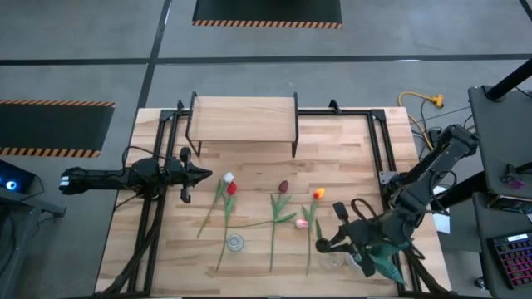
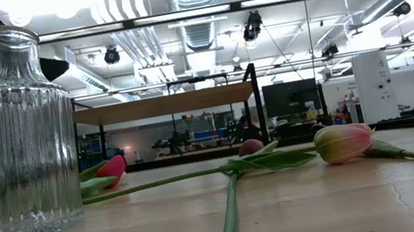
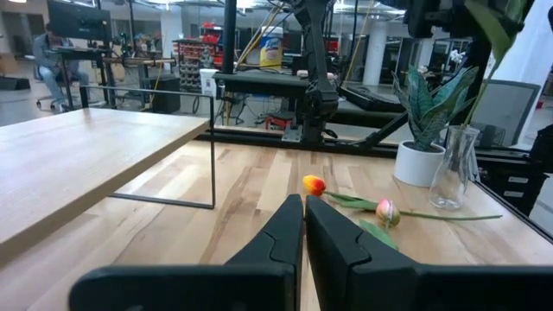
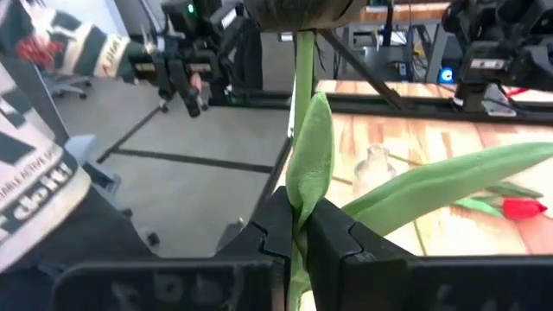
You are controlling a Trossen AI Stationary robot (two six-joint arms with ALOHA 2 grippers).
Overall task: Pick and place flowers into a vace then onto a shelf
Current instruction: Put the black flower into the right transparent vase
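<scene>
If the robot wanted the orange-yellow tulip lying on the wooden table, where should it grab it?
Probably on the thin green stem below the orange-yellow tulip, coming straight down from above with the fingers either side. The flower lies flat, so only the stem offers a firm, narrow part; the head looks soft and easily crushed.

- The shelf [image 1: 243, 116] stands at the table's [image 1: 349, 158] far edge, midway along it.
- The flowers [image 1: 278, 208] lie in a row across the table's middle, most heads toward the shelf.
- A glass vase [image 1: 236, 242] stands by the near edge, among the stems.
- My left gripper [image 1: 203, 174] sits by the left edge.
- My right gripper [image 1: 322, 246] holds a stem [image 4: 304, 147] near the near right corner.
</scene>
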